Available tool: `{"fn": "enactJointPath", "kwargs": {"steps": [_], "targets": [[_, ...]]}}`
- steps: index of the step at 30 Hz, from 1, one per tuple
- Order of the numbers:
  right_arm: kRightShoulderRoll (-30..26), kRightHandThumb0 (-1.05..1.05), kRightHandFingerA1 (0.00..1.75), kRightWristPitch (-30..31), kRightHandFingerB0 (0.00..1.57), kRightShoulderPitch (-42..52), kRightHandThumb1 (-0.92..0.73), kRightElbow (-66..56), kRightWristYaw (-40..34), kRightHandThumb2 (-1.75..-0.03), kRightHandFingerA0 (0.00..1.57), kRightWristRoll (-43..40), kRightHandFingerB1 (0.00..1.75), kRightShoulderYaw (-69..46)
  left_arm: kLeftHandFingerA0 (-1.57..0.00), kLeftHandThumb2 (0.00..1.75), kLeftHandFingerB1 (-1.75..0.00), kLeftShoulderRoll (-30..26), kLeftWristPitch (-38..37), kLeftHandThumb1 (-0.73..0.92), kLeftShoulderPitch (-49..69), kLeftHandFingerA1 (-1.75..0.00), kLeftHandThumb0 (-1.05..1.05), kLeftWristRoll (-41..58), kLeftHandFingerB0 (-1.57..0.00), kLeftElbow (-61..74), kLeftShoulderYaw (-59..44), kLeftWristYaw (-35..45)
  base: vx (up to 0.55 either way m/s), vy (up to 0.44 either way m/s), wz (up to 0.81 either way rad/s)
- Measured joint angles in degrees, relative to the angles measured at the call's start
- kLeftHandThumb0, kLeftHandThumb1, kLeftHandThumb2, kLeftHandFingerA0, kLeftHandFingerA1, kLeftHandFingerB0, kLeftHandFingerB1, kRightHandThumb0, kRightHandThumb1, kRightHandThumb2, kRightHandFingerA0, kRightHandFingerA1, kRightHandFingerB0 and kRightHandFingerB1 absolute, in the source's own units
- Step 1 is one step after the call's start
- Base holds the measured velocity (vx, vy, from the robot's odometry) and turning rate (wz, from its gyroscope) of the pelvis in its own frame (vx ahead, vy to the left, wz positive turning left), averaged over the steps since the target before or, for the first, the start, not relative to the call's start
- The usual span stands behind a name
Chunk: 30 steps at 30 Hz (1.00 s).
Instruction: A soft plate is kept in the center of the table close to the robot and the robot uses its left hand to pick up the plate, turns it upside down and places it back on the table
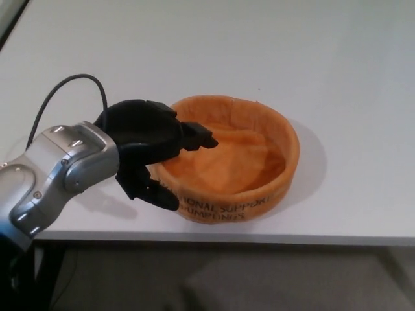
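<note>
The orange soft plate (pixel 227 159), more a shallow fabric dish with an upright wall, sits on the white table (pixel 324 58) near the front edge, right side up. The robot's left hand (pixel 149 146) is at the plate's left rim: its two fingers (pixel 198 136) reach over the wall into the dish while the thumb (pixel 155 194) lies outside against the wall low down, so the hand straddles the rim in what looks like a pinch, though from here I cannot be sure it has closed firmly on the cloth. The right hand is nowhere to be seen. The risk I see is the softness: held by one side only, the wall could fold or slip out between the fingers as it lifts, and the plate could sag or drop. It also sits close to the table's edge, so a clumsy flip might send it over onto the floor. Dark lettering runs round the near wall; I can make out something like "…TIONAL SUPPORT" with "DUMPLINGS" beneath, but the start is hidden behind the hand and the print is blurry.
</note>
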<state>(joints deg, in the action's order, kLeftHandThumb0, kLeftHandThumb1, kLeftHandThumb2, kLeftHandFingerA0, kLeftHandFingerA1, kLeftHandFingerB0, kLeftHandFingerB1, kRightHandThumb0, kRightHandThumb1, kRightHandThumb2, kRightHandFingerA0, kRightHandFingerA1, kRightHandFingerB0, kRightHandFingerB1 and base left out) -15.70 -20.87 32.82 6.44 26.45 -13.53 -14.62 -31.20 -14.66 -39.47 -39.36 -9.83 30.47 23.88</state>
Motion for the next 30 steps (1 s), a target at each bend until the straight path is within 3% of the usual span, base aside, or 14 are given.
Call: {"fn": "enactJointPath", "kwargs": {"steps": [1, 4, 9, 10, 12, 13, 14, 17, 19, 20, 21, 28, 29, 30], "targets": [[0.0, -0.71, 0.42, 0.0, 0.35, 0.0, -0.89, 0.0, 0.0, -0.68, 0.43, 0.0, 0.32, 0.0, -0.31, 0.65, -0.28, 0.0, -0.1, 0.74, -0.1, -0.35, -1.01, -0.1, -0.24, 0.0, 0.0, 0.0, 0.0, 0.0, 0.0], [0.0, -0.71, 0.41, 0.0, 0.35, 0.1, -0.89, 0.0, 0.0, -0.68, 0.43, 0.0, 0.31, 0.0, -0.26, 0.98, -0.39, 0.3, -0.2, 0.59, -0.1, -0.43, -1.0, -0.6, -0.22, -0.3, 0.0, 0.0, 0.0, 0.0, 0.0], [0.0, -0.71, 0.41, 0.0, 0.35, 0.1, -0.89, 0.0, -0.1, -0.68, 0.44, 0.0, 0.31, 0.0, -0.27, 0.97, -0.39, 0.9, -0.3, 0.59, -0.7, -0.42, -1.0, -1.5, -0.23, -1.5, 0.5, 0.1, 0.0, 0.0, 0.0], [0.0, -0.71, 0.41, 0.0, 0.35, 0.0, -0.89, 0.0, -0.1, -0.68, 0.44, 0.0, 0.31, 0.0, -0.31, 0.65, -0.28, 1.2, -0.3, 0.76, -0.9, -0.33, -1.01, -1.9, -0.25, -2.0, 0.8, 0.1, 0.0, 0.0, 0.0], [0.0, -0.71, 0.41, 0.1, 0.35, 0.0, -0.89, -0.1, -0.1, -0.68, 0.44, 0.0, 0.32, 0.0, -0.33, 0.66, -0.29, 1.6, -0.3, 0.78, -1.5, -0.33, -1.01, -2.8, -0.26, -2.9, 1.6, 0.1, 0.0, 0.0, 0.0], [0.0, -0.71, 0.41, 0.1, 0.35, 0.0, -0.89, -0.1, -0.1, -0.68, 0.43, 0.0, 0.31, 0.0, -0.3, 1.02, -0.4, 1.7, -0.3, 0.61, -1.9, -0.45, -1.0, -3.3, -0.25, -3.3, 2.1, 0.1, 0.0, 0.0, 0.0], [0.0, -0.71, 0.41, 0.1, 0.35, 0.0, -0.89, -0.1, -0.2, -0.68, 0.43, 0.0, 0.31, 0.0, -0.3, 1.02, -0.4, 1.8, -0.4, 0.61, -2.4, -0.45, -1.0, -4.3, -0.25, -3.8, 2.9, 0.0, 0.0, 0.0, 0.0], [0.0, -0.72, 0.41, 0.2, 0.36, -0.1, -0.88, -0.3, -0.2, -0.67, 0.45, 0.1, 0.31, 0.0, -0.3, 1.0, -0.41, 2.2, -0.4, 0.6, -3.7, -0.46, -0.98, -7.1, -0.26, -4.8, 4.7, -1.1, 0.0, 0.0, 0.0], [0.0, -0.72, 0.42, 0.3, 0.36, -0.1, -0.88, -0.4, -0.3, -0.67, 0.44, 0.1, 0.32, 0.0, -0.36, 0.64, -0.3, 2.5, -0.4, 0.78, -4.3, -0.37, -0.98, -8.7, -0.31, -5.4, 5.5, -1.9, 0.0, 0.0, 0.0], [-0.1, -0.71, 0.42, 0.3, 0.36, -0.1, -0.88, -0.4, -0.3, -0.67, 0.44, 0.2, 0.32, 0.0, -0.32, 1.02, -0.42, 2.6, -0.4, 0.6, -4.7, -0.47, -0.97, -9.7, -0.27, -5.9, 6.0, -2.3, 0.0, 0.0, 0.0], [-0.1, -0.72, 0.42, 0.4, 0.36, -0.1, -0.89, -0.4, -0.3, -0.68, 0.44, 0.2, 0.32, 0.0, -0.38, 0.64, -0.3, 2.7, -0.4, 0.79, -4.9, -0.37, -0.99, -10.2, -0.32, -6.2, 6.3, -2.6, 0.0, 0.0, 0.0], [-0.2, -0.72, 0.42, 1.3, 0.35, -0.2, -0.89, -1.5, -0.5, -0.68, 0.44, 0.2, 0.32, 0.0, -0.38, 0.65, -0.3, 4.8, -0.4, 0.81, -6.4, -0.37, -1.0, -14.1, -0.33, -10.0, 8.1, -5.5, 0.0, 0.0, 0.0], [-0.2, -0.71, 0.41, 1.3, 0.35, -0.2, -0.89, -1.6, -0.5, -0.68, 0.44, 0.3, 0.31, 0.0, -0.38, 0.66, -0.3, 5.0, -0.4, 0.82, -6.5, -0.37, -1.01, -14.4, -0.33, -10.2, 8.4, -5.8, 0.0, 0.0, 0.0], [-0.3, -0.71, 0.41, 1.4, 0.34, -0.3, -0.89, -1.6, -0.5, -0.68, 0.44, 0.3, 0.31, 0.0, -0.34, 1.05, -0.43, 5.3, -0.4, 0.63, -6.5, -0.47, -0.97, -14.8, -0.29, -10.5, 8.7, -6.2, 0.0, 0.0, 0.0]]}}
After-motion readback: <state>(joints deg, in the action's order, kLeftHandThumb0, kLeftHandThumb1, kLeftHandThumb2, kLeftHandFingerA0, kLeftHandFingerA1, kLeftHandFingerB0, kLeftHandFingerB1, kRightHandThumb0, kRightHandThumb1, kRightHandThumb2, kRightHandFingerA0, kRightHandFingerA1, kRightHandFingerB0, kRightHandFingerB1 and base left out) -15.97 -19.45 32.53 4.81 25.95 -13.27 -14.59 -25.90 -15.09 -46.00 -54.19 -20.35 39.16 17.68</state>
